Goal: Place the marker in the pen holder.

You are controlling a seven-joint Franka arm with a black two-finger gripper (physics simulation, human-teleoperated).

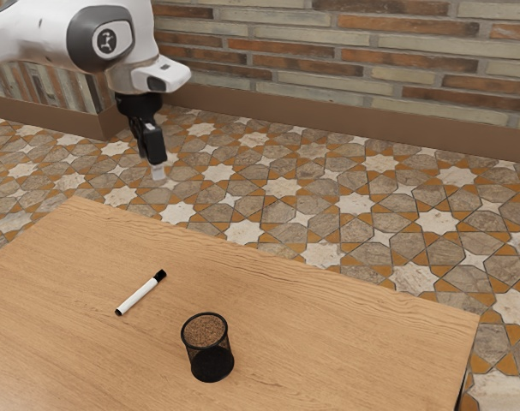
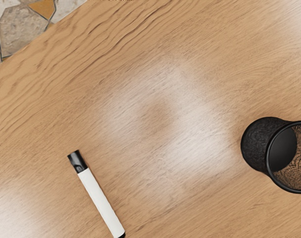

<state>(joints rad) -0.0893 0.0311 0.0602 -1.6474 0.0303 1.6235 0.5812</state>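
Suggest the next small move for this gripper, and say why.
Probably ease the gripper toward the marker and down: the gripper hangs high, and the marker lies on the table, outside the upright pen holder.

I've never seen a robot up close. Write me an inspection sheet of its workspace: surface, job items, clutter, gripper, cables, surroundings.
Surface: wooden table, grain visible, bright glare patches in the wrist view.
Marker: white with black ends, lying on the table, outside the holder.
Pen holder: black mesh, standing upright, open at the top; no pens seen inside.
Clutter: nothing seen.
Gripper: black, raised, holding nothing, away from marker and holder.
Cables: nothing seen.
Surroundings: patterned tile floor, brick-faced wall with brown baseboard.
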